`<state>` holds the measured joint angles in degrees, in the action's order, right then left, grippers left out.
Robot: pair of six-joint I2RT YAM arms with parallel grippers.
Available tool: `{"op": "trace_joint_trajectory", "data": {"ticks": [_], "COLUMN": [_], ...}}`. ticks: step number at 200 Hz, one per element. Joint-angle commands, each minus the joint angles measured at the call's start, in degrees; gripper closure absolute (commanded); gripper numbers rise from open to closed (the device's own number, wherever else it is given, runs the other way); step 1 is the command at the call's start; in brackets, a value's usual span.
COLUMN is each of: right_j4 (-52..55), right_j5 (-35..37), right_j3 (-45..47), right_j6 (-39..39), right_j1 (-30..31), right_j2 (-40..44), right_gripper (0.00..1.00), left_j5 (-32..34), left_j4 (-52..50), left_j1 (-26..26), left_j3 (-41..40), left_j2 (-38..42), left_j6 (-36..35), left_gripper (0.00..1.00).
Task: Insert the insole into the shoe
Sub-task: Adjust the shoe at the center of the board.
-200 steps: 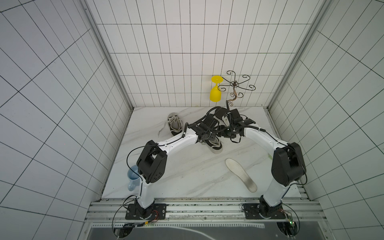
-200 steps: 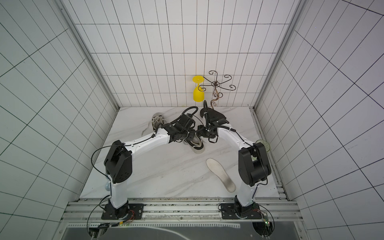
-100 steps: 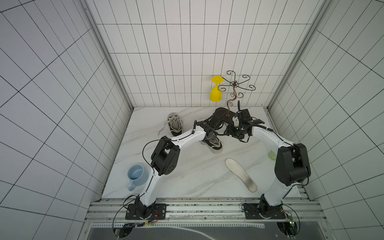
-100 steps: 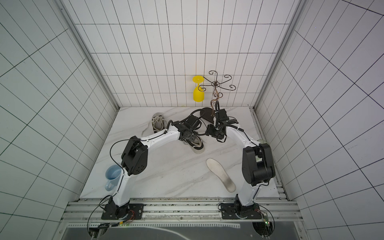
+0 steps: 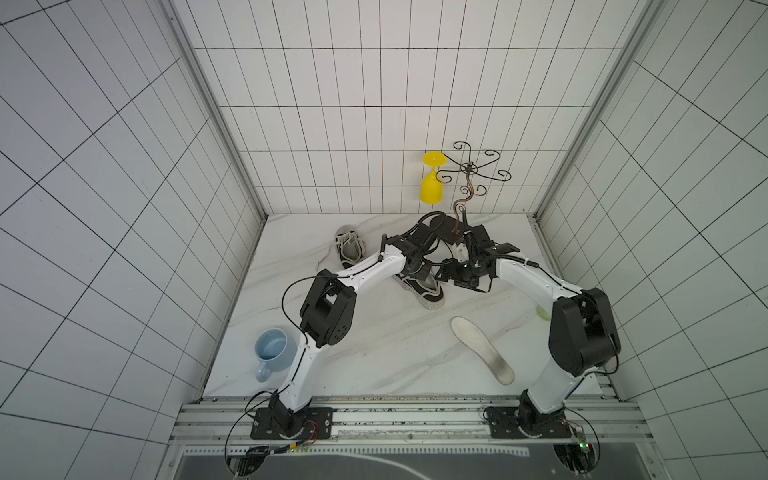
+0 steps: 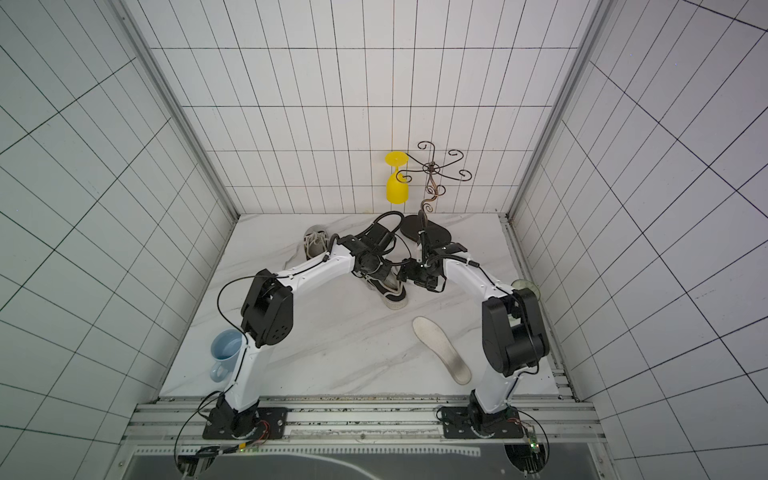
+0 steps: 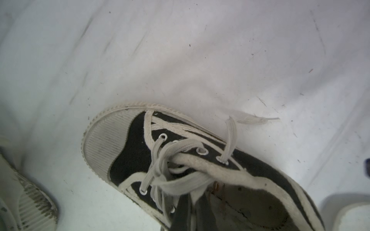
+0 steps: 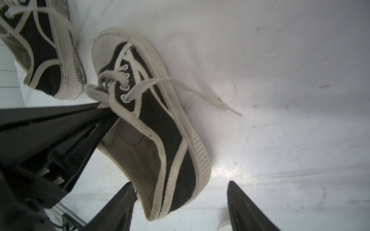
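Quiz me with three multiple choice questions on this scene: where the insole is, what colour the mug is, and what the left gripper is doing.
1. Where is the insole? A) held in the air B) flat on the table C) out of sight
2. What colour is the mug? A) light blue B) red C) green
3. The left gripper is: A) wide open B) holding the insole C) shut on the shoe at its tongue

Answers: B, it lies alone on the table; A, both top views show it; C, it pinches the tongue in the right wrist view.
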<state>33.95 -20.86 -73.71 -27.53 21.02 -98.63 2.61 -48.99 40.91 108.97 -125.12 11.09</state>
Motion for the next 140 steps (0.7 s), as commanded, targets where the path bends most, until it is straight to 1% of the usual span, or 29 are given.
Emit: {"op": "trace_joint_trajectory", "data": {"ticks": [1,19,50,65,87,112,121,140], "right_j4": [1.28,1.21,0.59,1.97,4.46,6.84,7.94,10.01], "right_j5": [-1.36,0.91,3.12,4.34,7.22,10.13,10.72,10.96], "right_j3": [0.81,1.33,2.62,3.17,4.5,5.07,4.45,2.18], "right_j6": [-4.42,-5.93,-6.48,-5.86,-4.69,-3.78,-3.38,-3.45], "right_j1": [2.66,3.55,3.83,4.05,4.69,4.91,4.91,4.99], "right_j2": [-0.22,-1.2,-3.68,-4.71,-4.44,-2.82,-3.13,-4.32], "right_gripper": [0.26,0.26,0.29,0.31,0.31,0.28,0.28,0.28], "left_j5": [-6.72,-8.66,-9.53,-7.68,-5.28,-2.56,-1.83,2.0], "left_j4": [3.5,8.98,13.75,15.52,17.66,20.57,21.82,22.36], "left_j1": [0.14,-0.14,-0.23,-0.32,-0.46,-0.35,-0.11,1.08], "left_j3": [-4.65,-10.64,-16.12,-18.46,-21.11,-23.35,-23.71,-23.37], "left_j2": [6.59,9.52,12.53,14.17,15.32,14.75,14.57,14.51], "left_j6": [8.93,14.19,19.91,23.03,27.57,33.56,35.03,36.99], "left_gripper": [1.0,1.0,1.0,1.0,1.0,1.0,1.0,1.0]}}
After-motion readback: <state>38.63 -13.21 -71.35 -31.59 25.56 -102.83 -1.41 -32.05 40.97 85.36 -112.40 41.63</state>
